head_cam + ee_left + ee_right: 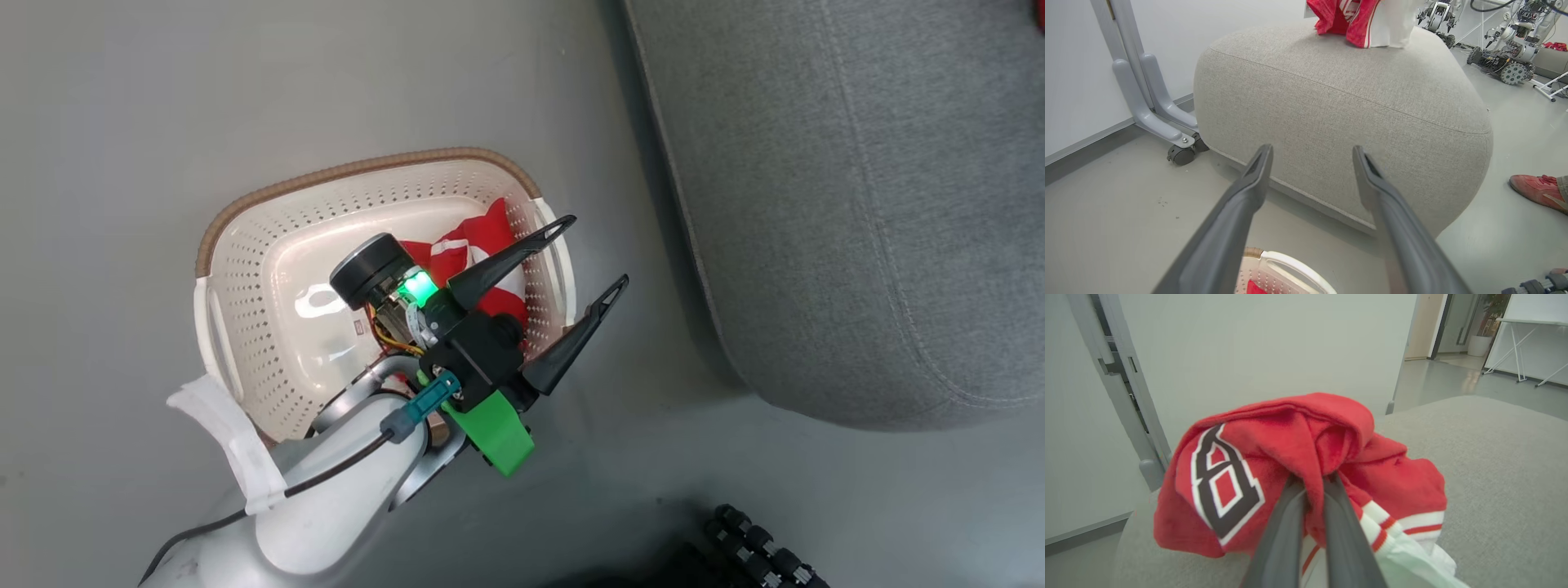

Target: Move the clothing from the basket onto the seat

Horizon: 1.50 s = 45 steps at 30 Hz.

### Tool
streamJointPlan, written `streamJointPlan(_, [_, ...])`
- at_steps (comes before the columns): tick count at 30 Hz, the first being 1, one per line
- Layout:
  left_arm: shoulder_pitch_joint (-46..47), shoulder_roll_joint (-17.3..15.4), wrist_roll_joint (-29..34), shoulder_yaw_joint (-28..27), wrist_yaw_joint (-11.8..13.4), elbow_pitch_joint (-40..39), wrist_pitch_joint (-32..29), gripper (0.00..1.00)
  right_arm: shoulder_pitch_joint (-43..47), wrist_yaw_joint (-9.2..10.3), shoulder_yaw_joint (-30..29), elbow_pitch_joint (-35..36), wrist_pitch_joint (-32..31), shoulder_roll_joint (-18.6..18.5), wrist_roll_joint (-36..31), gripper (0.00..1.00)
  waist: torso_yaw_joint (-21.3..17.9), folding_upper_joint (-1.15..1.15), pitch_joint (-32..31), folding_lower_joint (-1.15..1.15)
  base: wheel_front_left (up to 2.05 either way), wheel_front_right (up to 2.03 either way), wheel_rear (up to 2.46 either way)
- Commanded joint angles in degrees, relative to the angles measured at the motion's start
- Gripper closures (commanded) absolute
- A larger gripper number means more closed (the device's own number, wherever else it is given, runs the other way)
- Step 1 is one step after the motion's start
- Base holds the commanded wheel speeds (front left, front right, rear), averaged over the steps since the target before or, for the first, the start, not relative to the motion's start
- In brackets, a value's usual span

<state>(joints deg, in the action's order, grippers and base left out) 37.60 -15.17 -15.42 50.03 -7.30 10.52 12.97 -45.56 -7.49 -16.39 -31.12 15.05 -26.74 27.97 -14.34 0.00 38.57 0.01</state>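
The right gripper (pixel 1312 479) is closed tightly on a fold of the soft red jersey with black white-edged lettering (pixel 1241 445). The jersey hangs bunched just above the large grey fabric seat (pixel 1494 465), and its white striped trim seems to touch the cushion top. The step in hand is therefore probably the setting down of the first garment, and the next move calls for lowering a little and opening the fingers. The jersey is a crumpled bundle with no clear long axis; its lettering faces back along the fingers and the trim trails downward. The cream-white perforated plastic basket (pixel 269 245) stands on the floor just beside the seat, one short end toward it. In that end lies a second red garment with white stripes (pixel 482 233). The left gripper (pixel 598 249) hovers over it, spread wide and empty, pointing toward the seat.
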Motion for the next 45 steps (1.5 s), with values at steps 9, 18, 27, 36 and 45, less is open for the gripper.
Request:
streamJointPlan(9, [0.18,2.37,-0.97,-1.01,1.03,2.47,1.84,0.00,1.90,0.00,-8.99,-6.40,0.19,3.27,-8.64,0.00,5.11,0.00,0.60,-0.01,0.00,0.00,0.00])
streamJointPlan(18, [-4.42,3.61,-2.79,-3.22,0.80,4.14,2.29,0.00,10.39,0.00,-9.57,-0.78,0.20,11.15,-12.97,0.00,5.10,0.00,-8.56,-0.01,0.00,0.00,0.00])
streamJointPlan(27, [-15.23,8.00,-2.56,-14.62,4.43,1.98,2.26,0.00,23.90,0.00,1.05,5.18,0.20,16.11,-12.66,0.00,6.99,0.00,-21.85,-0.01,0.00,0.00,0.00])
streamJointPlan(36, [-26.22,11.23,-1.00,-27.94,10.37,-0.04,2.25,0.00,31.08,0.00,15.58,8.96,0.19,19.19,-12.87,0.00,10.22,0.00,-30.67,-0.01,0.00,0.00,0.00])
streamJointPlan(45, [-36.74,12.25,-4.68,-39.26,9.66,-1.92,2.19,0.00,37.49,0.00,25.29,16.46,0.20,20.01,-10.33,0.00,12.19,0.00,-37.37,-0.01,0.00,0.00,0.00])
